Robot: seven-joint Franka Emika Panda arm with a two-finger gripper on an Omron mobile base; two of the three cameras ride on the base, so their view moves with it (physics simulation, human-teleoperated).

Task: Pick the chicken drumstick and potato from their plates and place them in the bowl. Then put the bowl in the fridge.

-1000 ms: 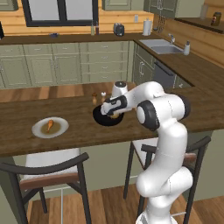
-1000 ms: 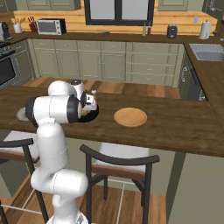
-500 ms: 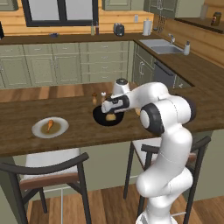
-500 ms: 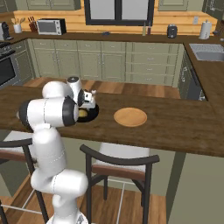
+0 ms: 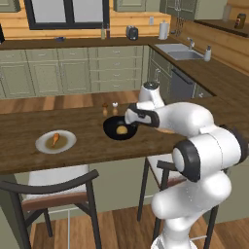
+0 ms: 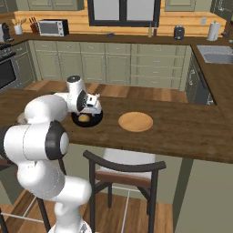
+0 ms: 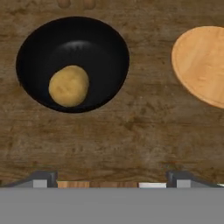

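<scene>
Potato [image 7: 68,85] lies in the bowl [image 7: 94,48]; drumstick [image 5: 56,139] sits on the grey-white plate [image 5: 68,143], well left along the bench [image 7: 131,131]. Tool [image 5: 130,118] hovers by the bowl, fingers spread wide, empty. Next: travel left, descend over the drumstick's thick end, close across its width.

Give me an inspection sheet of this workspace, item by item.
Surface: dark wooden counter.
Job's things: tan-yellow oval potato lies in the glossy black bowl; orange-brown chicken drumstick on the pale grey-white plate; tan-orange plate bare.
Clutter: two small brown shakers behind the bowl.
Pincer: open, holding nothing.
Cables: nothing seen.
Surroundings: dark chairs, green-grey cabinets, sink, microwave.
</scene>
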